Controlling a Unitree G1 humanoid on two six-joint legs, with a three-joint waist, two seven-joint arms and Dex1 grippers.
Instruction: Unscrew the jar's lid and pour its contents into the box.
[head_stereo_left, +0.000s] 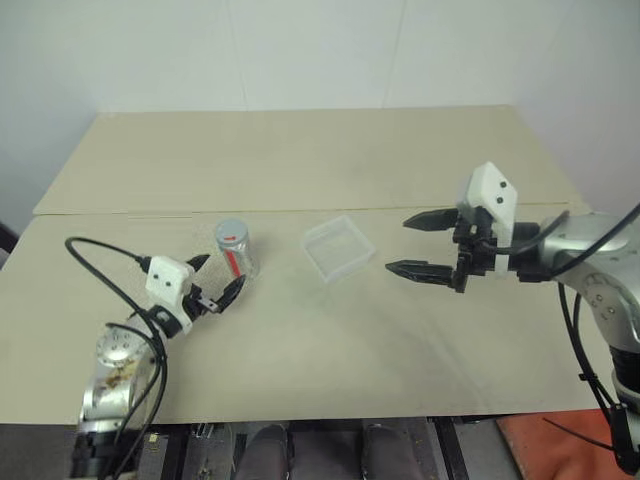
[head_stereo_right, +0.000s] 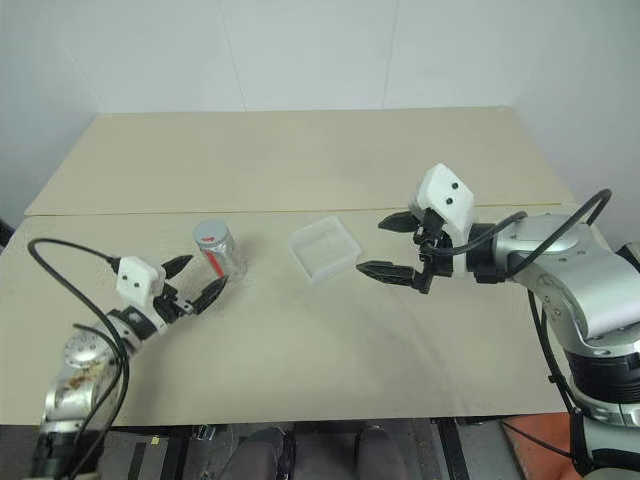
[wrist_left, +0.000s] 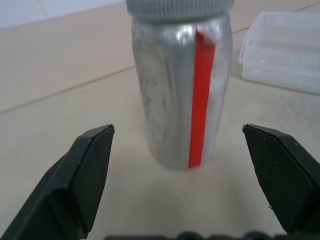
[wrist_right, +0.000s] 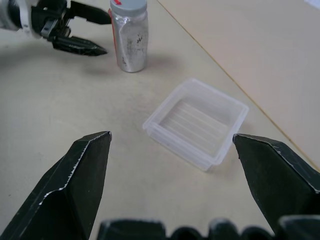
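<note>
Silvery metal with a red stripe identifies the jar, which stands upright on the beige table with the lid seated on top. I read the task as not yet begun: nothing is unscrewed and nothing is poured.

I have the left gripper low and level, just beside the jar on its near side, fingers spread wide and touching nothing. In the left wrist view the jar body sits centred between the two pads, with clearance on both sides.

I hold the right gripper raised above the table, to the right of the box, likewise released and empty. The box is near the jar and appears empty.

Remaining, in my judgement: clamp the jar, grip and turn off the lid, tip the jar over the box.

The contents cannot be seen through the jar wall. The left wrist view crops the lid at its top edge.
</note>
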